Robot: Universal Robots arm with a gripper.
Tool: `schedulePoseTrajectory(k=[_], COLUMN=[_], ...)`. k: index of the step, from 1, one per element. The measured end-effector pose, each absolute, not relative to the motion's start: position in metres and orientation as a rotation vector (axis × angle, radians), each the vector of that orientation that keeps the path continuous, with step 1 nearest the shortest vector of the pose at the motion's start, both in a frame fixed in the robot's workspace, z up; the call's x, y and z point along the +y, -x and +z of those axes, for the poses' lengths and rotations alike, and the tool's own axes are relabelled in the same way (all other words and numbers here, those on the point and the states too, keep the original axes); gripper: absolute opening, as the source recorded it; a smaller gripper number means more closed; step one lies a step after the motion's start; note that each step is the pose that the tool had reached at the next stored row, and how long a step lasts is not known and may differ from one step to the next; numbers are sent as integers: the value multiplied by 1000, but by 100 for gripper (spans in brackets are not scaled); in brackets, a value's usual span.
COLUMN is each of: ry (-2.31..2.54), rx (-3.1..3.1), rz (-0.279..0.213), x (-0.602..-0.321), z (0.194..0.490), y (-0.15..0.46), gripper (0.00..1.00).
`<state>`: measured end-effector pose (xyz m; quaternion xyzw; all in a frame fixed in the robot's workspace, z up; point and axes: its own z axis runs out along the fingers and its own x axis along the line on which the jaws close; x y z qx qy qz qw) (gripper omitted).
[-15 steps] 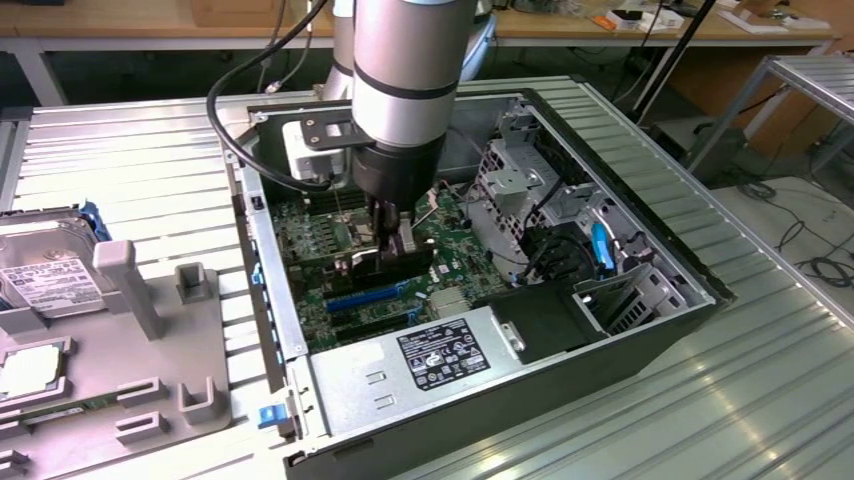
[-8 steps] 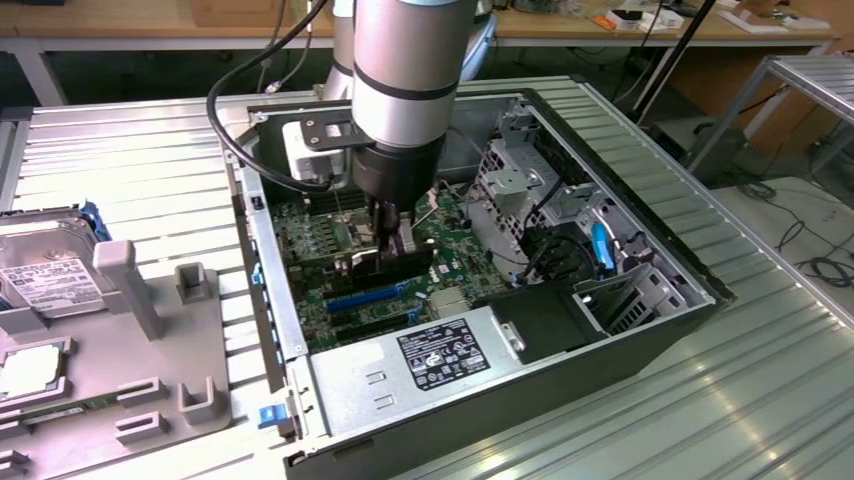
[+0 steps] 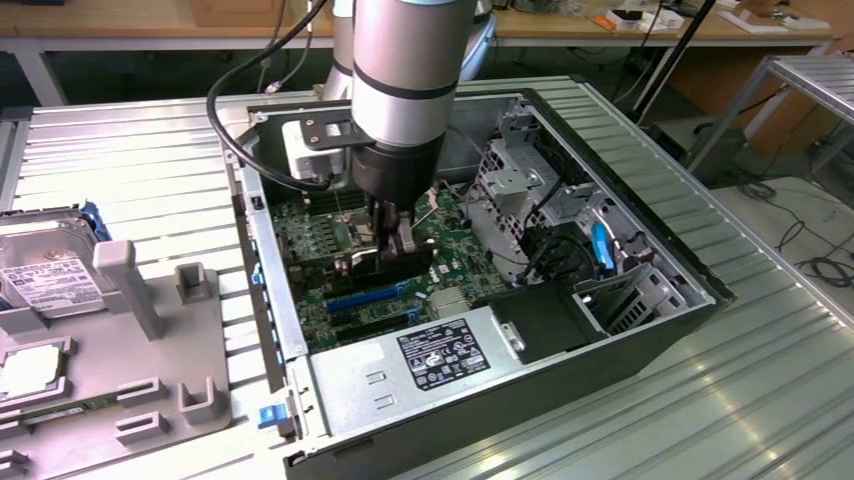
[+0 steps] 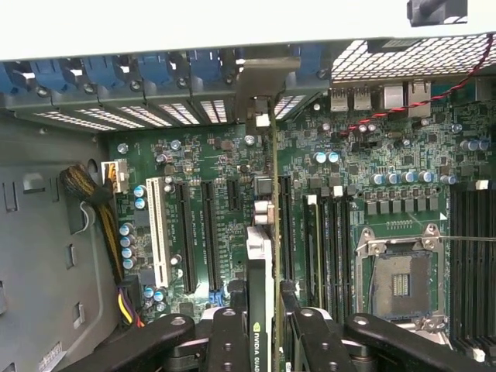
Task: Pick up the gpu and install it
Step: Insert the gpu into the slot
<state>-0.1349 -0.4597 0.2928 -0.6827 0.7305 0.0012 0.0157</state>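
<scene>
Green-edged and seen almost end-on, the gpu (image 4: 265, 256) stands upright on its long edge inside the open computer case (image 3: 641, 330), held over the motherboard (image 4: 232, 201) among the long expansion slots. Its silvery bracket (image 4: 261, 81) reaches up to the row of rear slot openings in the case wall. From the wrist view I cannot tell whether the card's lower edge is seated in a slot or just above it.

The gripper (image 4: 263, 329) is closed narrowly on the gpu, one black finger (image 4: 227, 341) pressing each flat face near the card's end. In the exterior view the gripper (image 3: 396, 255) reaches straight down into the middle of the case from the grey arm (image 3: 407, 60), with a black cable (image 3: 254, 140) looping off its wrist.

Beside the card, a white slot (image 4: 159, 232) and several black slots run parallel to it. The empty processor socket (image 4: 403, 279) with its metal frame lies farther across the board. A power supply (image 3: 414, 365) with a label sits at the case's near end, and a drive cage (image 3: 527, 190) stands toward the exterior view's right.

Outside the case, on the metal table (image 3: 747, 400) at the exterior view's left, a grey fixture (image 3: 147, 350) holds a hard drive (image 3: 47, 265).
</scene>
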Motion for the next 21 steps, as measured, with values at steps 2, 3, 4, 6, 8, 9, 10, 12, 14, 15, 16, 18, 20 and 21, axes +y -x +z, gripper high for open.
schedulePoseTrajectory(k=[2, 3, 4, 6, 8, 9, 10, 12, 14, 15, 16, 18, 20, 21], ry=[2123, 2123, 2124, 2123, 2123, 2123, 2123, 2123, 2123, 2123, 2123, 2123, 2123, 2123], rx=[2272, 2272, 2272, 2272, 2272, 2272, 2272, 2272, 2272, 2272, 2272, 2272, 2272, 2273], rz=[4, 4, 4, 5, 5, 5, 5, 5, 5, 5, 5, 5, 5, 6], x=[-460, -460, -460, -460, -460, -460, -460, -460, -460, -460, -460, -460, -460, -460], z=[292, 291, 290, 288, 286, 284, 283, 281, 281, 281, 281, 279, 278, 278], y=[135, 135, 135, 135, 135, 135, 135, 135, 135, 135, 135, 135, 135, 135], gripper=[27, 27, 27, 27, 27, 27, 27, 27, 27, 27, 27, 27, 27, 27])
